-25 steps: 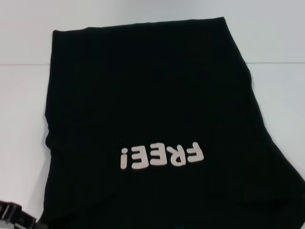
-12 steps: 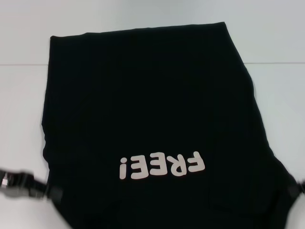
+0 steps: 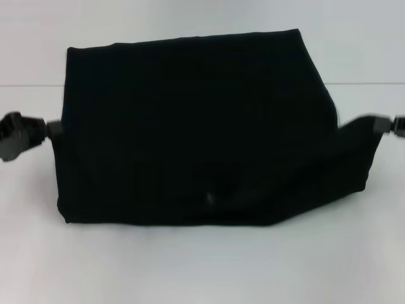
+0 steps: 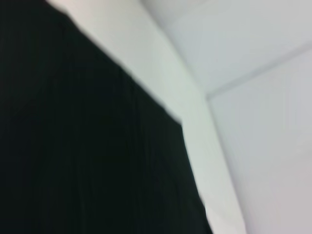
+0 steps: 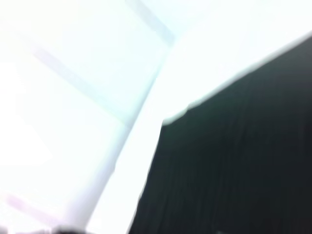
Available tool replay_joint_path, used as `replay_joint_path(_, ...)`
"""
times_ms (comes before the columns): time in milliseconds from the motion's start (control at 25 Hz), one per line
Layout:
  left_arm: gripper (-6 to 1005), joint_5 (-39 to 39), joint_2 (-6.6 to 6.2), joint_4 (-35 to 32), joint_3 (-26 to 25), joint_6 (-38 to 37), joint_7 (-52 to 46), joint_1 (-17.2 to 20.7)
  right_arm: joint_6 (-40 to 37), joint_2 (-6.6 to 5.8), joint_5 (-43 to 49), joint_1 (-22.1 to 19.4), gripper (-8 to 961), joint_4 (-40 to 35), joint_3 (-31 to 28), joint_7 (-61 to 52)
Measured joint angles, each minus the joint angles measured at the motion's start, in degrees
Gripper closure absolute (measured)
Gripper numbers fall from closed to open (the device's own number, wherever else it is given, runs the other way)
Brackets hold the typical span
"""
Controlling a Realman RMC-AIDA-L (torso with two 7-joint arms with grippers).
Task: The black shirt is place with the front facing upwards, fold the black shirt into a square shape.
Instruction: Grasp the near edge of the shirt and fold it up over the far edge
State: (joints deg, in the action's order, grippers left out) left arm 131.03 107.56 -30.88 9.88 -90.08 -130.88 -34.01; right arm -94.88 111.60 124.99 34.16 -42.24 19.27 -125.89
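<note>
Between both end effectors, black shirt (image 3: 190,126)

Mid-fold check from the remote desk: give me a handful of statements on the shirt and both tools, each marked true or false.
1. The black shirt shows its "FREE!" letters in the head view. False: none show; only plain black cloth faces up.
2. The left tool is at the shirt's left edge. True.
3. The right tool is parked far from the shirt. False: it is at the shirt's right edge, where the cloth is pulled out to a point.
4. The shirt lies on a white table. True.
5. The shirt's near edge is a fold. True.
</note>
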Motion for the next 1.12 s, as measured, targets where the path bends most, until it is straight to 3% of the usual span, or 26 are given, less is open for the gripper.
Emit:
replay_joint_path(160, 962, -7.9, 1.33, 4.3, -0.3, 8.0, 4.9, 1.4, 8.4, 0.51, -6.3, -0.9, 917, 7.0, 0.0, 5.5)
replay_joint_path(280, 962, -12.5, 3.58, 4.8, -0.3, 12.2, 8.0, 2.1, 14.0, 1.37, -9.3, -1.0, 918, 12.2, 0.0, 10.8)
replay_joint_path(560, 963, -15.7, 6.39, 5.1, -0.3, 18.7, 13.0, 1.8, 25.8, 5.60, -12.9, -0.3, 917, 15.3, 0.2, 18.8)
replay_joint_path(960, 963, -22.5, 7.39, 5.9, 0.0, 24.9, 18.3, 0.4, 28.5, 6.45, -21.2, 0.8, 918, 15.6, 0.5, 25.7)
replay_joint_path(1120, 963, -23.2, 7.86, 7.4, -0.2, 28.2, 21.0, -0.8, 33.0, 7.46, -21.4, 2.6, 918, 15.7, 0.8, 28.3)
